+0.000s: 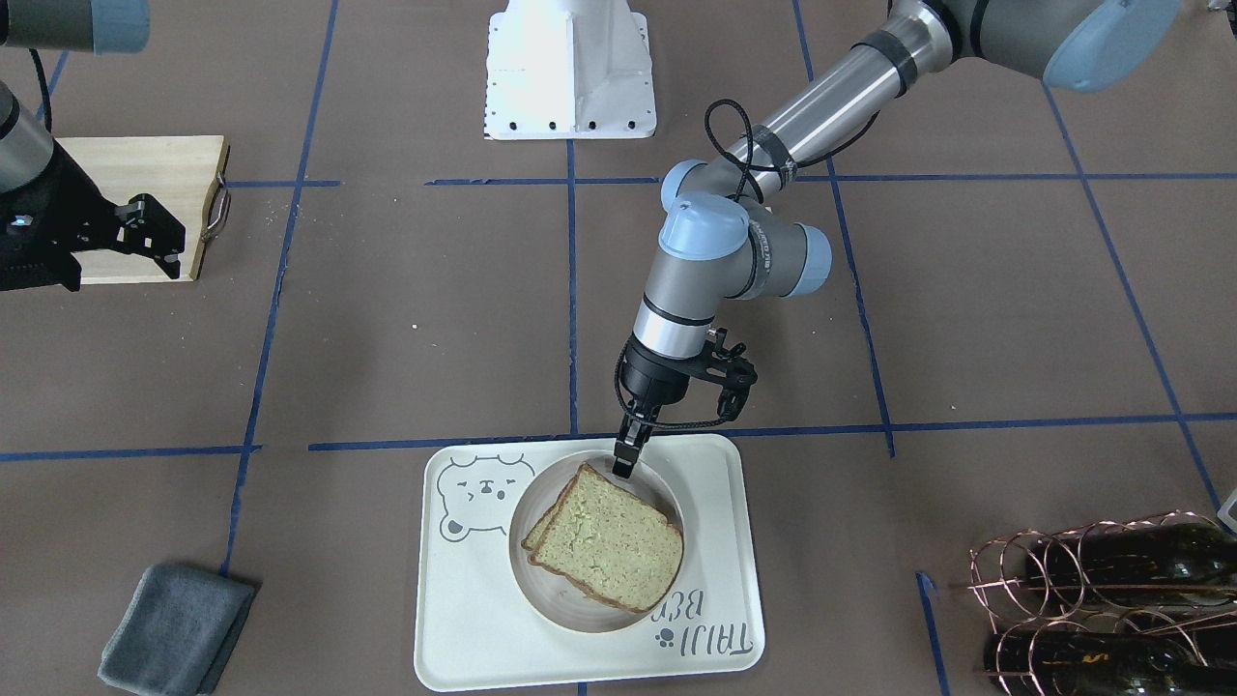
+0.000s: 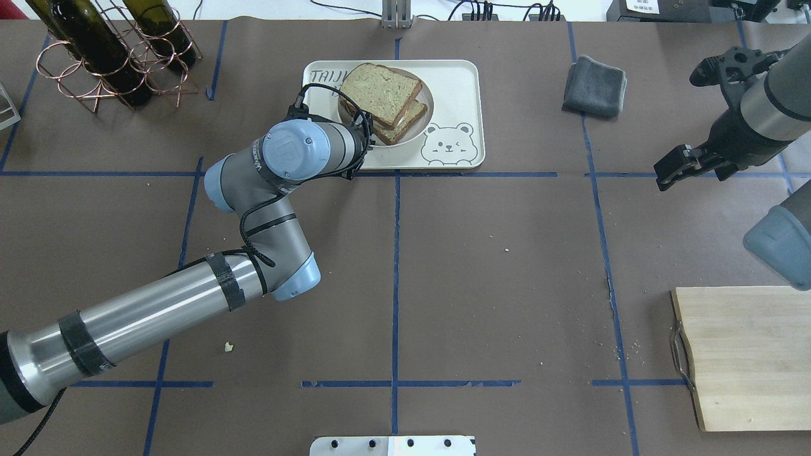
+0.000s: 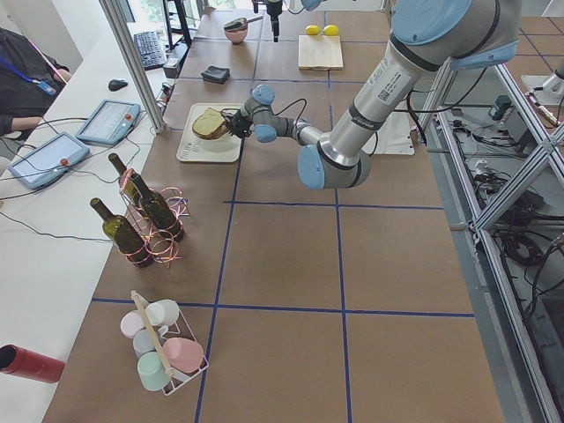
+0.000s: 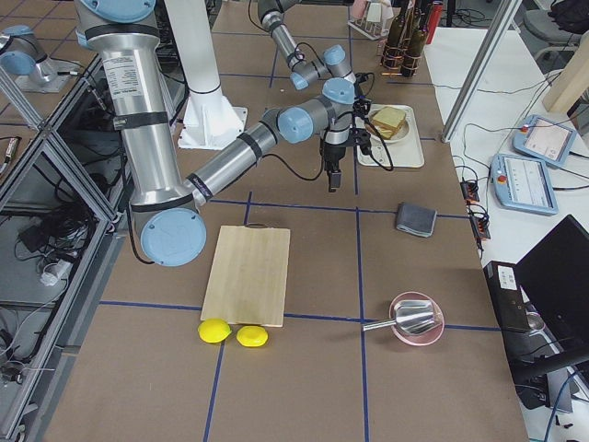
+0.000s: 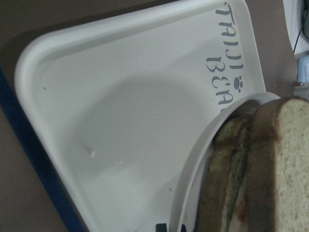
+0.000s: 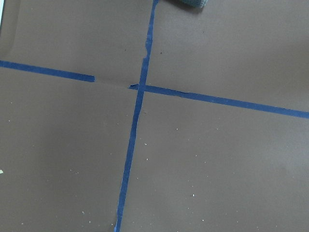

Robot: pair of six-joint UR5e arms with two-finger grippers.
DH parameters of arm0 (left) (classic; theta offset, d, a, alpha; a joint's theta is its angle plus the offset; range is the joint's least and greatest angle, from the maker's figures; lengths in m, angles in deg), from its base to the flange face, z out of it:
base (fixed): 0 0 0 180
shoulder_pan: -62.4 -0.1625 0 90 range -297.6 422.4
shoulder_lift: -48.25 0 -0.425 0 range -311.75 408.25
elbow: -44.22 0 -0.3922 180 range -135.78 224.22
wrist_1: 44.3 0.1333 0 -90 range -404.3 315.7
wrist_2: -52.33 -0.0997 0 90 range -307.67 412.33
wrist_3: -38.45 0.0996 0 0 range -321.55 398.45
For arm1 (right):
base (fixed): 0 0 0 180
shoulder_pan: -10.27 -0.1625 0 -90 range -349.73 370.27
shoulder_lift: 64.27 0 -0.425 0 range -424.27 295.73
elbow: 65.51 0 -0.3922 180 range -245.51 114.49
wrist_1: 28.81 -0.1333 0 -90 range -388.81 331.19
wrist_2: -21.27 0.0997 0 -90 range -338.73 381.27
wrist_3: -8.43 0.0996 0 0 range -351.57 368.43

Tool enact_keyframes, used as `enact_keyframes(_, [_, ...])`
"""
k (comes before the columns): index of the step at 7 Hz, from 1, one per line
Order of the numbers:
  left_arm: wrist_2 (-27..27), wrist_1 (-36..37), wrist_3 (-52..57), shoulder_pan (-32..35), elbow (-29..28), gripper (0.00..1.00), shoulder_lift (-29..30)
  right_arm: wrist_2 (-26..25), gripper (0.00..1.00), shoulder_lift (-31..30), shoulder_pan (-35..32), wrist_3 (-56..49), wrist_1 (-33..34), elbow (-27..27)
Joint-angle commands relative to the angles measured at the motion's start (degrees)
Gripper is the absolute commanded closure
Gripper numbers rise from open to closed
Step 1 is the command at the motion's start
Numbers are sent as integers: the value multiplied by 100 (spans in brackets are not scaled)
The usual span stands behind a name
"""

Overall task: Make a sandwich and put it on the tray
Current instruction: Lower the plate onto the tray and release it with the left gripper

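Evidently the sandwich (image 1: 604, 539) is already assembled. Two slices of bread are stacked slightly askew on a small white plate (image 1: 532, 503), and a little pale and orange filling can be glimpsed between them in the overhead view. The plate is held just over the tray (image 1: 464, 619), which lies at the desk's far edge from the robot, about midway along it. Judged from this, the placing is all but done.

The left end effector (image 1: 625, 462) is lowered at the plate's rim on the side nearest the robot. Its jaws are drawn narrow and appear pinched on that rim, which is seen running between two dark tips at the bottom of the left wrist view. The rim was presumably chosen so that the bread is not squeezed and the stack is carried level. The plate looks to be still held slightly above the tray, so a little more lowering, a release and a straight lift away seem to be what is left. A sideways pull could drag the plate or tip the upper slice.

The right end effector (image 1: 155, 237) is held well apart above bare desk, just off the cutting board (image 1: 145, 164) at the desk's right end on the robot's side, probably parked out of the way. Its jaws are wide open.
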Motion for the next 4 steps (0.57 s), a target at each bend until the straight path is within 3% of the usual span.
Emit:
enact_keyframes(1, [4,-9,28,1,-75,71,31,0,0,13,1,12,0,-2])
enact_keyframes(2, [13,-9,211,9,-57,53,40,0,0,13,1,12,0,-2])
enact_keyframes(3, [39,9,691,44,-22,1,40,0,0,4,1,12,0,-2])
enact_keyframes(4, [239,44,1131,132,135,0,5,0,0,4,1,21,0,-2])
